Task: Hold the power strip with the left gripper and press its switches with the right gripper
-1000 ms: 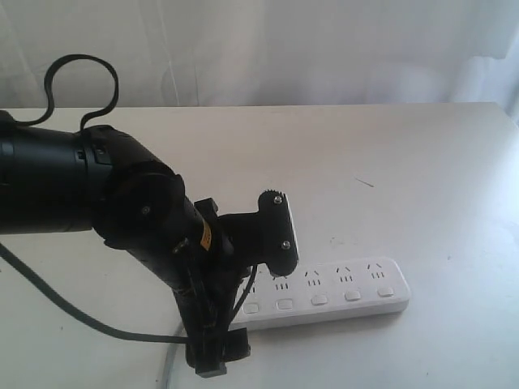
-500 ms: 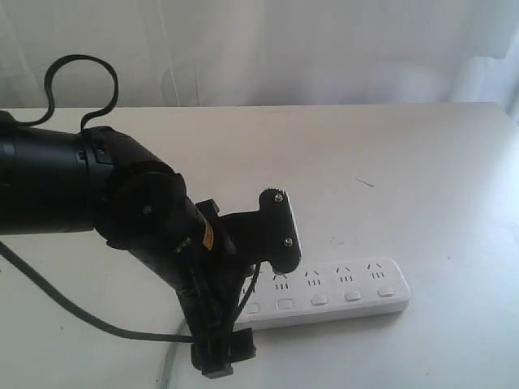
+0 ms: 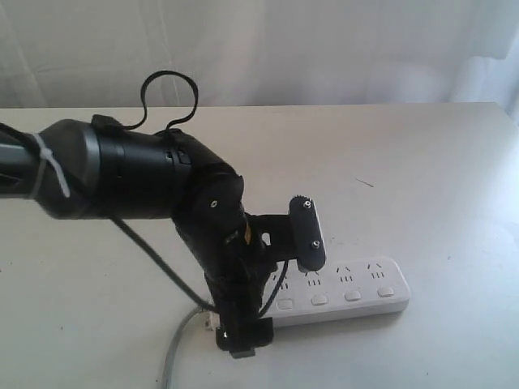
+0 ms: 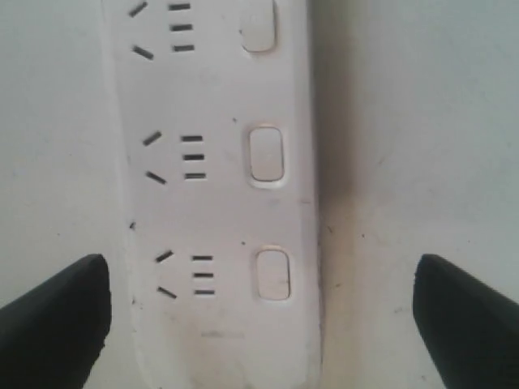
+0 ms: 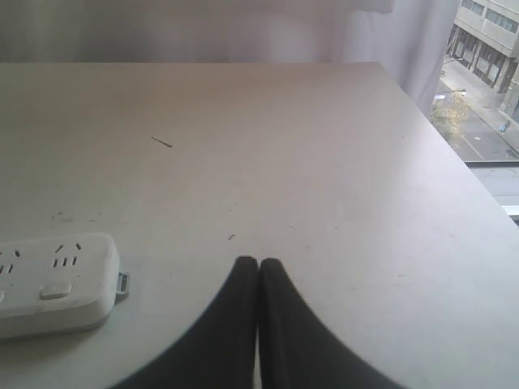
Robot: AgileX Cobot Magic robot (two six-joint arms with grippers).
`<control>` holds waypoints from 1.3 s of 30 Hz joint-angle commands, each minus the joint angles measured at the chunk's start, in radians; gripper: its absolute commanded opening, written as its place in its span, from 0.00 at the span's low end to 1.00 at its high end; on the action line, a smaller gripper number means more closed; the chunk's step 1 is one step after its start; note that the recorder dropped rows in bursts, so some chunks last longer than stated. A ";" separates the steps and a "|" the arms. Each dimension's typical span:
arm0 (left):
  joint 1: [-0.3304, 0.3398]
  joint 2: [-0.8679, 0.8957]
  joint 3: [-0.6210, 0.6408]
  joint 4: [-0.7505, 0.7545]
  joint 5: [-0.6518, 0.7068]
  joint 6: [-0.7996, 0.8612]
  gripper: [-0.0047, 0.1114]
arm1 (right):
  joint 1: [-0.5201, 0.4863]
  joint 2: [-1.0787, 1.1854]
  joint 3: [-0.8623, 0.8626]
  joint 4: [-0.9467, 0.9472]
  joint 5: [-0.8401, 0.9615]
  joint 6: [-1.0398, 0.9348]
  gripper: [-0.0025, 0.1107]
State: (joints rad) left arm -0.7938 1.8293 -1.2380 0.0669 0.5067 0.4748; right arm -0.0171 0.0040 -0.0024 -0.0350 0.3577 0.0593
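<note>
The white power strip (image 3: 357,288) lies near the table's front edge, its left part hidden under the black arm. My left gripper (image 3: 276,288) hangs open over it, one black two-screw pad (image 3: 309,233) behind the strip and the other finger in front. In the left wrist view, the power strip (image 4: 219,203) runs between the spread fingertips (image 4: 57,312) of the left gripper (image 4: 259,279), off centre, with the switches (image 4: 267,154) in a row. The right gripper (image 5: 258,263) is shut with nothing in it, above bare table beside the power strip's end (image 5: 49,279).
A grey cord (image 3: 174,356) leaves the strip's left end toward the front edge. A black cable (image 3: 166,89) loops above the left arm. The table's right edge (image 5: 454,146) borders a window with curtain behind.
The left arm has swung right along the strip, its gripper now over sockets further right. The strip has not moved.
</note>
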 commanded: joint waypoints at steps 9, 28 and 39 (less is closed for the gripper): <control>0.059 0.069 -0.041 -0.023 0.142 0.034 0.94 | -0.003 -0.004 0.002 -0.002 -0.006 0.001 0.02; 0.050 0.069 -0.023 -0.160 0.094 0.205 0.94 | -0.003 -0.004 0.002 0.000 -0.006 0.001 0.02; 0.050 0.141 -0.020 -0.057 0.050 0.051 0.94 | -0.003 -0.004 0.002 0.000 -0.006 0.001 0.02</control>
State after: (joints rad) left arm -0.7389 1.9425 -1.2647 0.0000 0.5507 0.5455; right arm -0.0171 0.0040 -0.0024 -0.0350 0.3577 0.0593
